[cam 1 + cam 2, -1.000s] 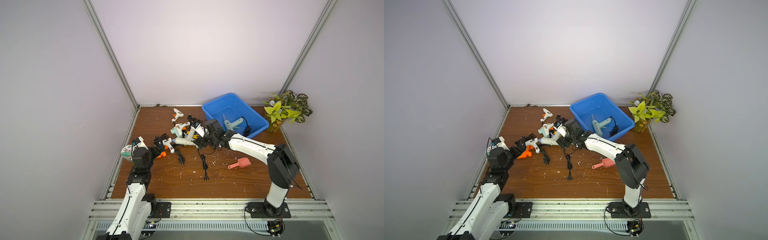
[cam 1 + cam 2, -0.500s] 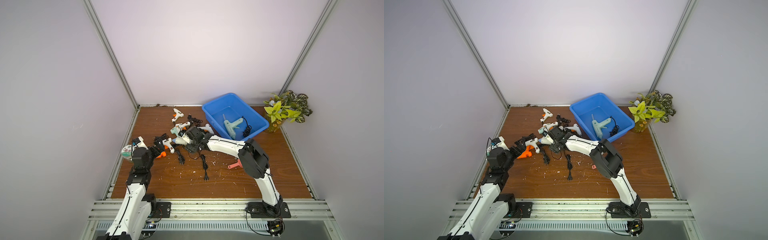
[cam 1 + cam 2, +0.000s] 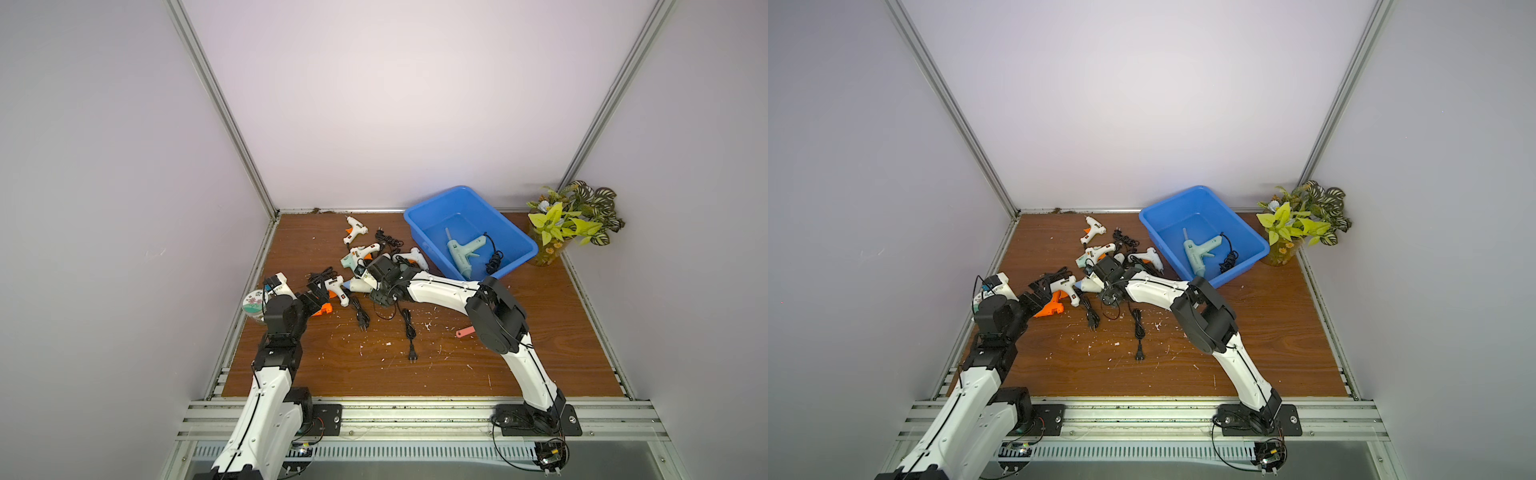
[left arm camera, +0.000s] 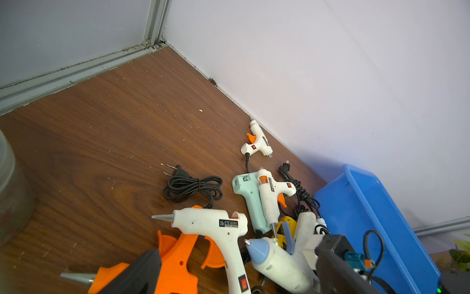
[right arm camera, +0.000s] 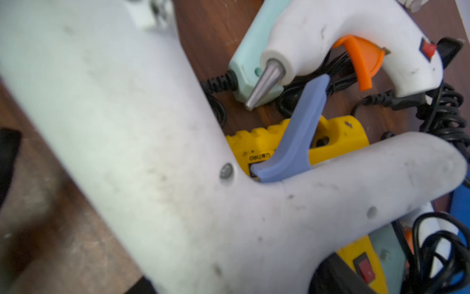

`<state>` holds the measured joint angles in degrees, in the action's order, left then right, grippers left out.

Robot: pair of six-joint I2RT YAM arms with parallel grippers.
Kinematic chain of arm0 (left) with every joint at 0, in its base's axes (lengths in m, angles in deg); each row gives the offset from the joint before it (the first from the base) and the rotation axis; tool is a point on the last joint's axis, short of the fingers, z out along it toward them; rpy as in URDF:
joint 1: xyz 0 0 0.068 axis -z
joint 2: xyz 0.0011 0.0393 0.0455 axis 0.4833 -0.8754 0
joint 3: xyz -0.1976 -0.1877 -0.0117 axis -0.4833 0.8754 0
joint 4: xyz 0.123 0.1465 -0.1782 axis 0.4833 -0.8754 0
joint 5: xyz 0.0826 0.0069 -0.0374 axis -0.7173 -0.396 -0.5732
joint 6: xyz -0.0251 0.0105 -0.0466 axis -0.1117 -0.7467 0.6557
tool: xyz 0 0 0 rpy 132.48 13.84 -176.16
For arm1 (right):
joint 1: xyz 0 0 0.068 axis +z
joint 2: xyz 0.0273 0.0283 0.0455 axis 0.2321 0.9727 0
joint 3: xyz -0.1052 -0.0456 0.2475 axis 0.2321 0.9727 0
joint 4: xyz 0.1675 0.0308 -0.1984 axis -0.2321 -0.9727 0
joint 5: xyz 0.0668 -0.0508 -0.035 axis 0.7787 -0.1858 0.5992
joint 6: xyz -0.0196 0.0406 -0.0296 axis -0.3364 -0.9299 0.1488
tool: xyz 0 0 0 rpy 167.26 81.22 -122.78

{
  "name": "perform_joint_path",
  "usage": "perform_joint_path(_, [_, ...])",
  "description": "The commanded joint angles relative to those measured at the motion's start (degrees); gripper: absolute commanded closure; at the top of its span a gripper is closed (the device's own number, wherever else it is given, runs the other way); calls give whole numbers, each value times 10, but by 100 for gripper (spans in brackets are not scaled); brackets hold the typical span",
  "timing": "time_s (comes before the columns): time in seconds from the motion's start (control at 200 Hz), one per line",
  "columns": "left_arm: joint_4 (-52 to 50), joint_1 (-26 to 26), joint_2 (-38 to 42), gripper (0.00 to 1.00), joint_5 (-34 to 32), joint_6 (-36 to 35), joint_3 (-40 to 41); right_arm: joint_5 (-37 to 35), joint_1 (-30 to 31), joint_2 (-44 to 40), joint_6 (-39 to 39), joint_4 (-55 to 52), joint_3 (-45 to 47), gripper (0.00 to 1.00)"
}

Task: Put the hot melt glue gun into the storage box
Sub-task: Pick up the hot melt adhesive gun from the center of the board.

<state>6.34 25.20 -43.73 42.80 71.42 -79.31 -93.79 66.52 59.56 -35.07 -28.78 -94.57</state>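
Observation:
The blue storage box (image 3: 457, 208) (image 3: 1187, 203) stands at the back right with a mint glue gun (image 3: 463, 249) and its cord inside. Left of it lies a pile of glue guns. My right gripper (image 3: 370, 281) (image 5: 239, 282) is down on a large white glue gun with a blue tip (image 3: 360, 285) (image 4: 277, 262) (image 5: 152, 152). Its dark fingers sit on either side of that gun's body; whether they press it is unclear. My left gripper (image 3: 318, 291) (image 4: 236, 277) stands open over an orange gun (image 4: 175, 257) and a white gun (image 4: 216, 224), holding nothing.
More guns lie behind the pile: a small white one (image 3: 353, 228), a mint one (image 4: 251, 201), a yellow one (image 5: 338, 137). Black cords with plugs (image 3: 409, 328) trail forward. A pink scoop (image 3: 465, 331), a potted plant (image 3: 569, 224) and a round tin (image 3: 253, 303) stand around.
My right arm has come down onto the pile, and its jaws have narrowed around the large white gun. The left arm has not moved.

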Motion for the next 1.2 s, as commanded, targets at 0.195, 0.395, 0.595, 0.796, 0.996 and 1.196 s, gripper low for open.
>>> perform_joint_path(0.195, [1, -5, 6, 0, -2, -5, -13, 43, 2, 8, 9, 25, -31, 29])
perform_joint_path(0.395, [-1, -6, 5, 0, -1, -5, -15, 73, 2, -8, 8, 25, -28, 52])
perform_joint_path(0.595, [-2, -5, 8, 0, 0, -5, -15, 88, 2, -58, -1, 32, -3, 75])
perform_joint_path(0.796, [-3, -5, 9, 0, 1, -3, -16, 86, 2, -126, -20, 48, 22, 95])
perform_joint_path(0.996, [-2, -5, 9, 0, -1, -2, -16, 124, 2, -221, -47, 96, 70, 100])
perform_joint_path(1.196, [1, -5, 5, 0, 3, -2, -18, 151, 2, -320, -77, 173, 133, 100])
